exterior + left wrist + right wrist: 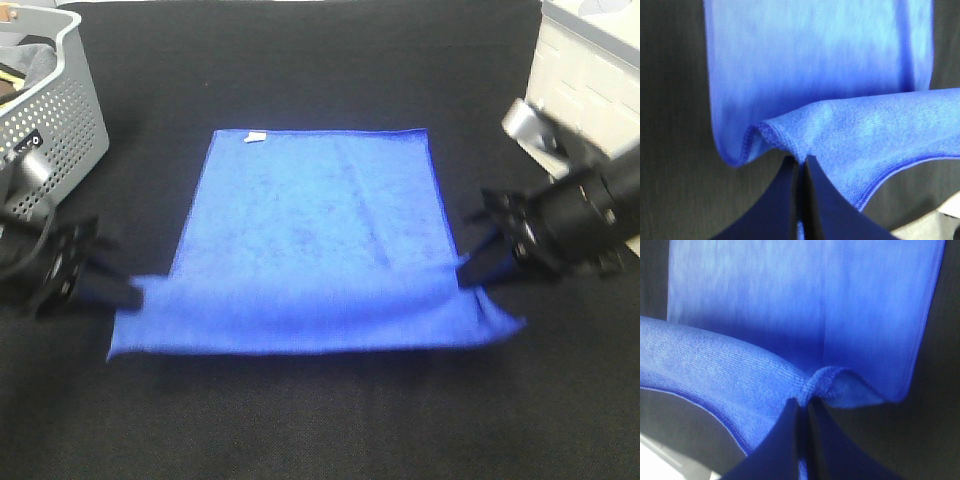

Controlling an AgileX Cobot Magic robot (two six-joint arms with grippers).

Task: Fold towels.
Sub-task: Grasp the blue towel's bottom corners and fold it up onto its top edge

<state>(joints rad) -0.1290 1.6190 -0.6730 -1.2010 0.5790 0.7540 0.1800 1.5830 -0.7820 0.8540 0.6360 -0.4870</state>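
Fingers of the left gripper, dark and wedge-shaped, we find clenched on the towel at its near left corner, where the stitched hem puckers between them. We note the right gripper pinched tight on the near right corner, the pile bunched into a small knot there. Between the two, the near edge is raised and curls over in a soft roll. We record the towel as blue looped microfibre, rectangular, its far part flat at mid-table on black cloth, with a white tag at its far edge. A grey perforated basket sits at the far left corner, a white cabinet at the far right.
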